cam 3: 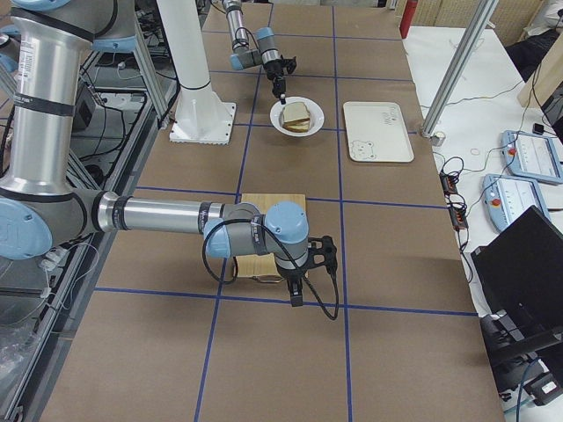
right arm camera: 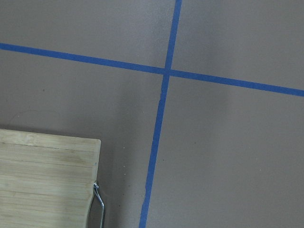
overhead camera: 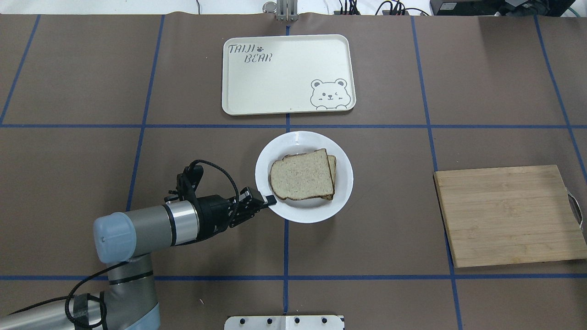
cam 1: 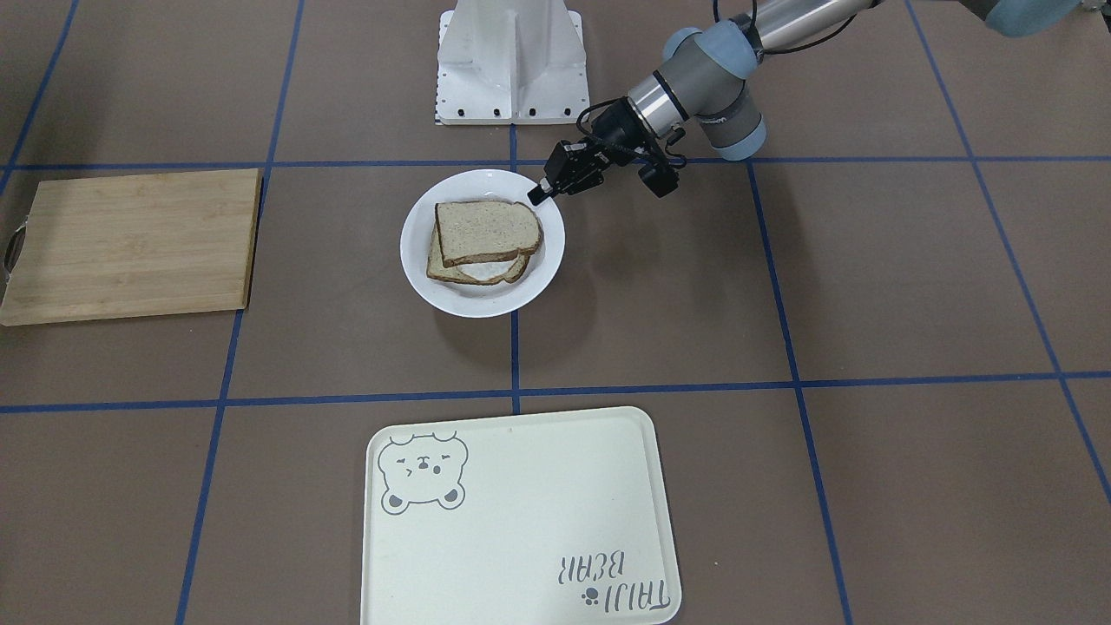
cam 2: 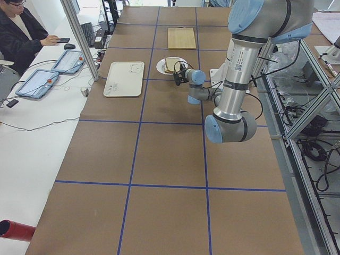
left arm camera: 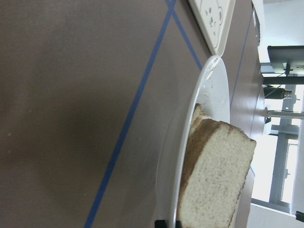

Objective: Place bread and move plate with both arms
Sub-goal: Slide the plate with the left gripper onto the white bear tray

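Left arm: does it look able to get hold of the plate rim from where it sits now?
Probably yes. The left gripper is at the rim of the plate on its own side, with nothing between them; the bread sits further in.

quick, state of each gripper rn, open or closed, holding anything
Left gripper: closed on the rim of the plate.
Right gripper: cannot be told; it shows only in the right side view, near the cutting board.
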Action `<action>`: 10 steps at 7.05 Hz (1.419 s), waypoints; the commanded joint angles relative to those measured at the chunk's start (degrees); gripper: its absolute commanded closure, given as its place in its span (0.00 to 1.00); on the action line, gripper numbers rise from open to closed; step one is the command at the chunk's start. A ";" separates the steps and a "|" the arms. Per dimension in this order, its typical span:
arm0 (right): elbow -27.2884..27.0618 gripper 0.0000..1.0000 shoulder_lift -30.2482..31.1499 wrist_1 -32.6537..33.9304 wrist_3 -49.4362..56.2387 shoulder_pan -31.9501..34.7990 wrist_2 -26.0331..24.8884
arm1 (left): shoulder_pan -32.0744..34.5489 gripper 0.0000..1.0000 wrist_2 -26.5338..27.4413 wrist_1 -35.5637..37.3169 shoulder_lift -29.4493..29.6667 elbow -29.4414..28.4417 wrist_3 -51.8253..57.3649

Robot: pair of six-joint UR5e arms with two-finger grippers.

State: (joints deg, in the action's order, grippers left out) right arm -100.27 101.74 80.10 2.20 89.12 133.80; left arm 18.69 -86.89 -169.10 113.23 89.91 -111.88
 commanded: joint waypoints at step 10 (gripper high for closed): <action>0.16 0.00 -0.32 -0.03 -0.35 0.00 0.06 | 18.23 0.93 -0.65 1.85 27.84 -41.92 -5.45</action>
State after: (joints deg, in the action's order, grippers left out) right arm -100.05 101.49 80.07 1.88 89.12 133.86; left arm 37.09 -87.46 -167.27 140.96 48.06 -117.63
